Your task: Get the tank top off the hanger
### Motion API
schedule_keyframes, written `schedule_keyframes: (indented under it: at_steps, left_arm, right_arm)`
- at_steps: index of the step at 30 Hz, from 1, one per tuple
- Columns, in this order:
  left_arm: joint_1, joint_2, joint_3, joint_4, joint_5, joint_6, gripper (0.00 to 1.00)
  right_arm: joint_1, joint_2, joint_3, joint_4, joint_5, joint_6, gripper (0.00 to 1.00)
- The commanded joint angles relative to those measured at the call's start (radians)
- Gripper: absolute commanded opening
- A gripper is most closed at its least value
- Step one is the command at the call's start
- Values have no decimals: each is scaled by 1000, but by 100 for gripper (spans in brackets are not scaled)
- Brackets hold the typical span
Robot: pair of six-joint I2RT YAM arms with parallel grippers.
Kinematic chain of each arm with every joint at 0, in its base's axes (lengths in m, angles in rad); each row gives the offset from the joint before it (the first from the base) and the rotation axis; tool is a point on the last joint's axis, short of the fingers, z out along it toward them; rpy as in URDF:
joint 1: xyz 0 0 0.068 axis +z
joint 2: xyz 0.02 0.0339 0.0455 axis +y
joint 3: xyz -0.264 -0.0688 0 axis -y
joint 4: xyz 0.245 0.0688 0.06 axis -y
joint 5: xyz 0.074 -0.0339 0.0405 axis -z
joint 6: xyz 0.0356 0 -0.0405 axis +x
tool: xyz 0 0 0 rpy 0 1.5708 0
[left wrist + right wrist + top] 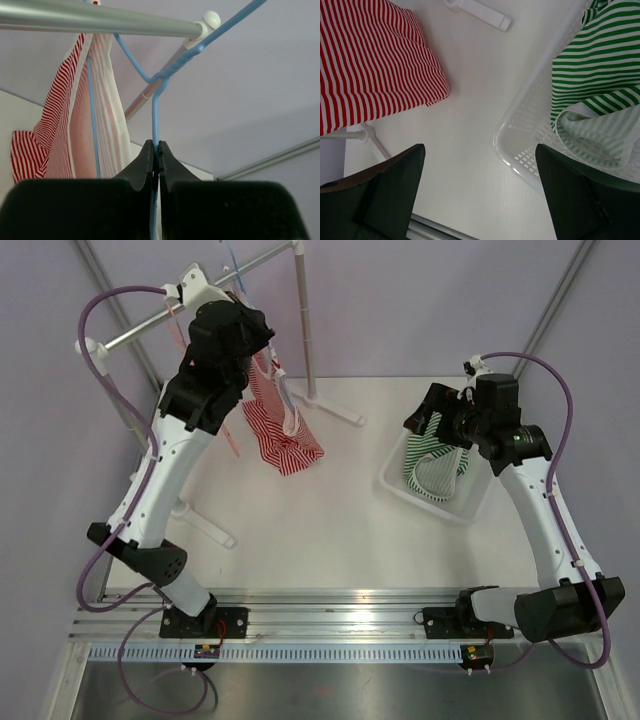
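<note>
Red-and-white striped tank top (288, 430) hung on blue hanger (154, 112) from rail (100, 20), far left. Left end effector (156, 150) clamped on hanger wire. Right end effector (479, 152) held apart over basket (520, 145), right.

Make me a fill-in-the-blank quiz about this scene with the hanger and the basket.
The left claw is shut on a ____ hanger.
The tank top on it has white and ____ stripes.
The right claw is wide ____.
The shirt in the white basket has white and ____ stripes.
Missing words: blue, red, open, green.
</note>
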Motion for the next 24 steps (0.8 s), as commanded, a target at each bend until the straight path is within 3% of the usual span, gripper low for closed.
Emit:
schedule_keyframes:
  at_steps: [1,4,6,10,15,20,24]
  left_arm:
    - [1,-84,-55,12,81,-60,0]
    - [1,-151,-128,-20,200,-75,0]
    - [1,-196,-215,-23,302,-88,0]
    - [-1,-335,-378,-5,427,-103,0]
    - [-1,-434,-498,18,574,-83,0]
    - [-1,-460,-513,-6,782,-81,0]
    - [-1,-503,-578,-5,803,-88,0]
  right_arm:
    - [6,8,37,42,-30,2,100]
    - [5,31,47,107,-168,36,100]
    - [5,51,44,205,-326,70,99]
    - [23,72,9,426,-466,209,99]
    - [117,184,124,421,-456,167,99]
    - [213,276,207,447,-394,141,97]
    - [264,344,247,479,-371,138,92]
